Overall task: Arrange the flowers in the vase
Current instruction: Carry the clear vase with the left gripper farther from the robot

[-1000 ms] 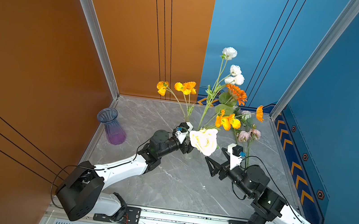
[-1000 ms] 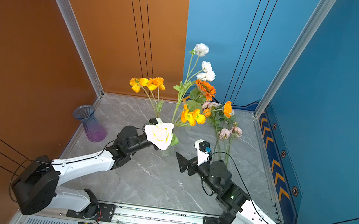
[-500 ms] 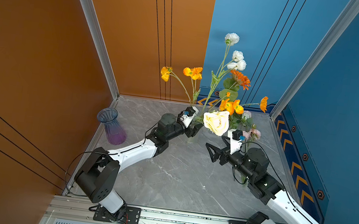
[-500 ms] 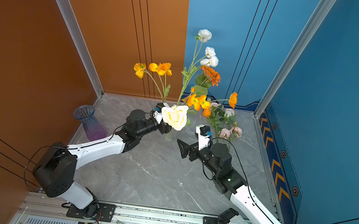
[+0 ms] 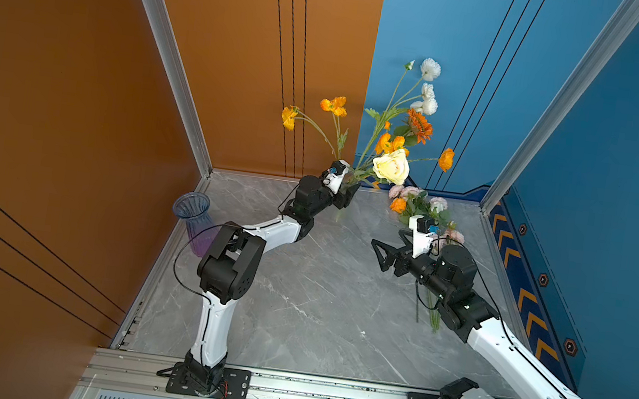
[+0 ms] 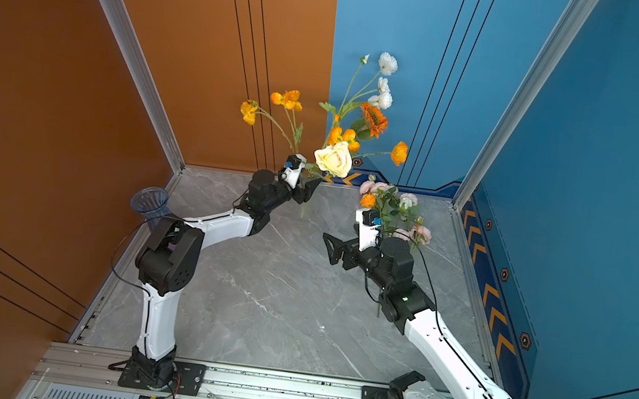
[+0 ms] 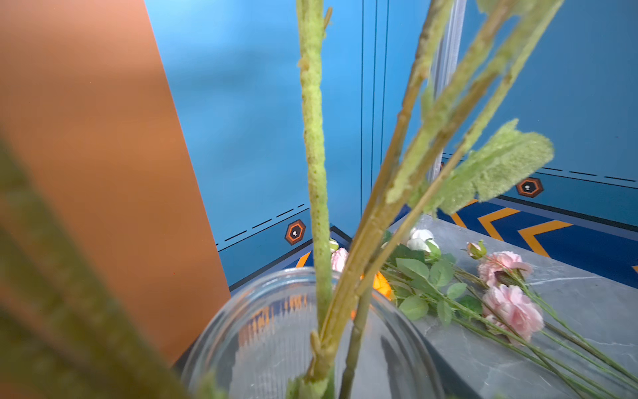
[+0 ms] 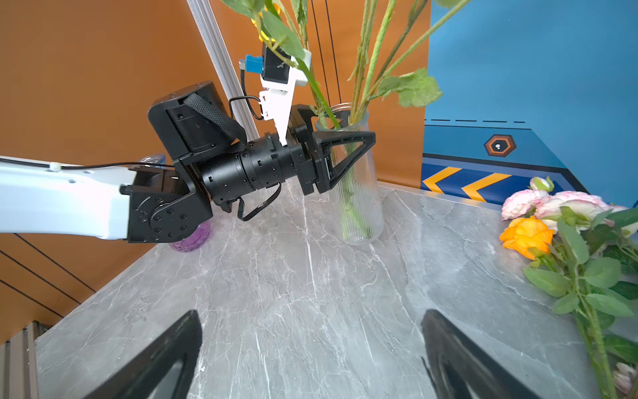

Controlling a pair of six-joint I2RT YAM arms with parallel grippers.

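Observation:
A clear ribbed glass vase stands near the back wall, holding several flowers: a cream rose, orange blooms and white blooms. My left gripper is shut on the vase's neck, one finger across its front. In the left wrist view the vase rim lies right below the stems. More flowers, pink and orange, lie on the table at the back right. My right gripper hovers open and empty over bare table, its fingers wide apart.
A second vase, clear with a purple tint, stands against the orange wall at the left. The lying flowers' stems run under my right arm. The orange and blue walls close in the grey marble table.
My left gripper has carried the vase with its flowers from mid-table toward the back wall. My right gripper has moved a little toward the back and stayed open.

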